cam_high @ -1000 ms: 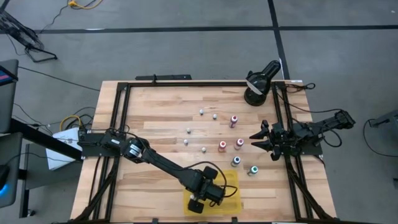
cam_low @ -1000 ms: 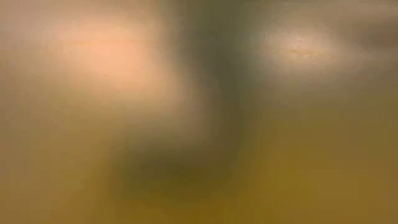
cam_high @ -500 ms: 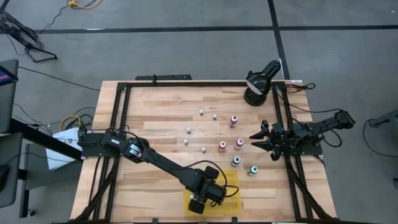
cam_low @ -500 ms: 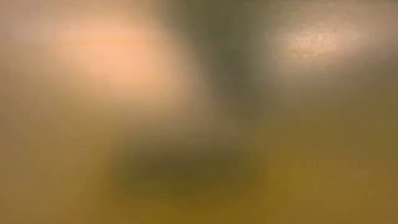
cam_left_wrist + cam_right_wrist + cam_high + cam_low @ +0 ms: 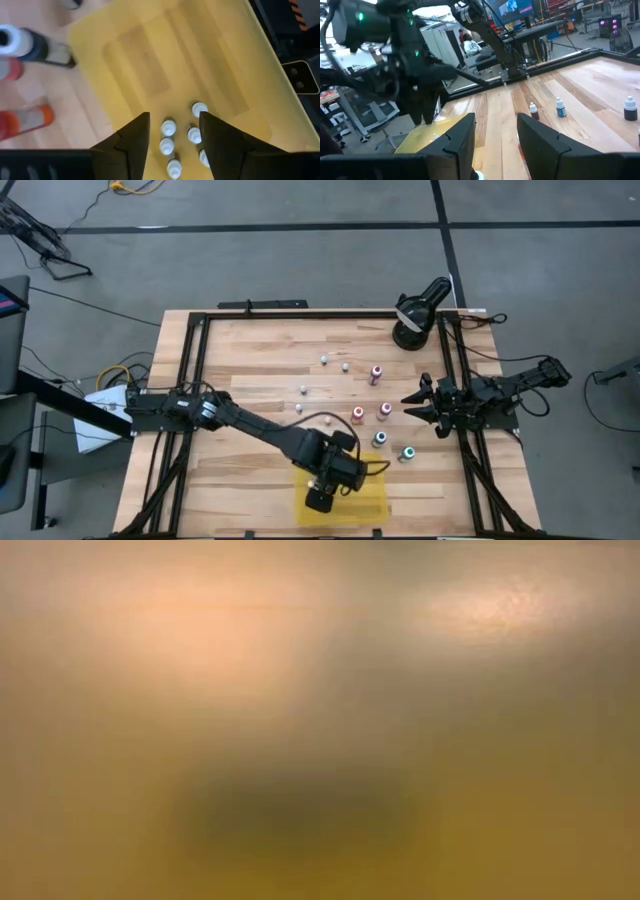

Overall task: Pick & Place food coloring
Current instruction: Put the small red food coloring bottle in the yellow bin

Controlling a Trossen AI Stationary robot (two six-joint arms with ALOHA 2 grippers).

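- Left gripper (image 5: 174, 131): above the yellow tray (image 5: 372, 498), jaws standing open with nothing between them. Straight below it a cluster of white-capped bottles (image 5: 168, 128) stands upright on the tray.
- Food coloring still loose: several bottles stand on the wooden table (image 5: 250, 360), all on the far side of the tray. A dark white-capped bottle (image 5: 326, 421) is the nearest to the tray; the teal-capped bottle (image 5: 407, 452) and red-capped bottle (image 5: 358, 414) stand farther off toward the right arm.
- Right gripper (image 5: 416, 404): parked at the table's right rail, well apart from the tray. Jaws partly apart and empty in its own wrist view.
- Step in hand, as judged: release over the tray is done; the left arm should clear out and go for the next bottle.
- Advice: no further lift is needed before sideways travel, since the open fingers are already well above the cluster and a sweep would clear it.
- Advice: take the nearest bottle next, and close on its body below the cap.
- Limitation: the table-level camera shows only blur, so the gripper's height over the tray cannot be confirmed from it.
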